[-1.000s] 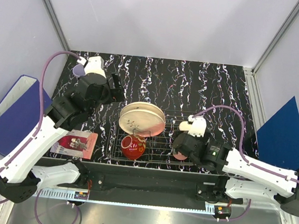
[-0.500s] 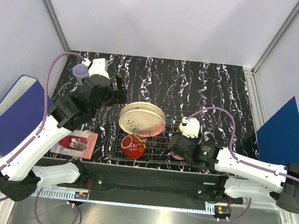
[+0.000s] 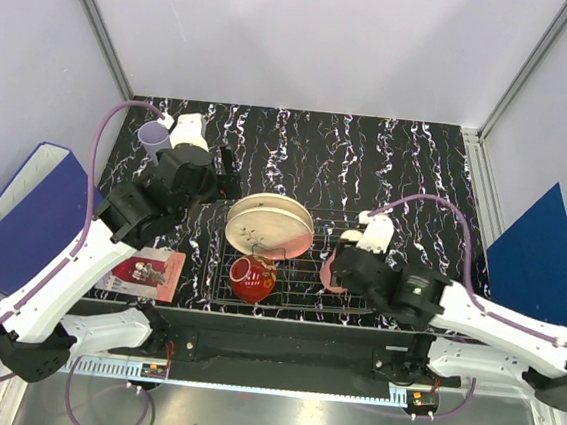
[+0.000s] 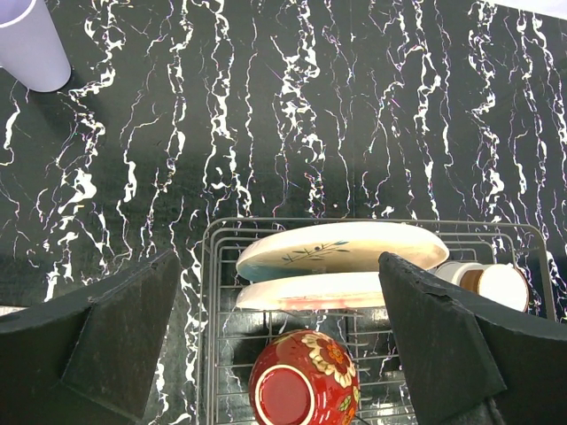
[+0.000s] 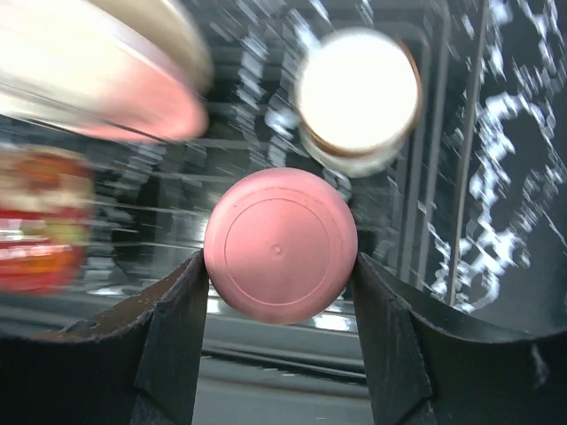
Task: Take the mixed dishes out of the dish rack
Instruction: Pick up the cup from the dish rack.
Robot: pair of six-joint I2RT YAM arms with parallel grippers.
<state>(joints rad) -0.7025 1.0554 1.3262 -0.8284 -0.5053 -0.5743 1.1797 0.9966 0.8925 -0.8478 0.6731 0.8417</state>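
Observation:
The dish rack [image 3: 218,285] holds two plates [image 3: 269,224] on edge, a red bowl [image 3: 253,279], a small brown-cream cup [image 4: 492,283] and a pink tumbler [image 3: 330,274]. In the right wrist view, my right gripper [image 5: 280,266] is shut on the pink tumbler [image 5: 280,243], a finger against each side of its base end. The small cup [image 5: 358,99] lies just beyond it. My left gripper [image 4: 277,257] hangs open above the rack's left half, over the cream plate [image 4: 341,250], the pink plate [image 4: 328,290] and the red bowl [image 4: 303,390]. A lilac tumbler [image 3: 152,136] stands on the table at far left.
A red printed card [image 3: 142,269] lies left of the rack near the front edge. Blue binders lean outside the table on the left [image 3: 22,213] and on the right [image 3: 541,252]. The black marbled tabletop [image 3: 370,151] stretches behind the rack.
My right gripper has closed in on the pink tumbler, and that arm has shifted slightly. The left arm has barely moved, and the lilac tumbler still stands beside it.

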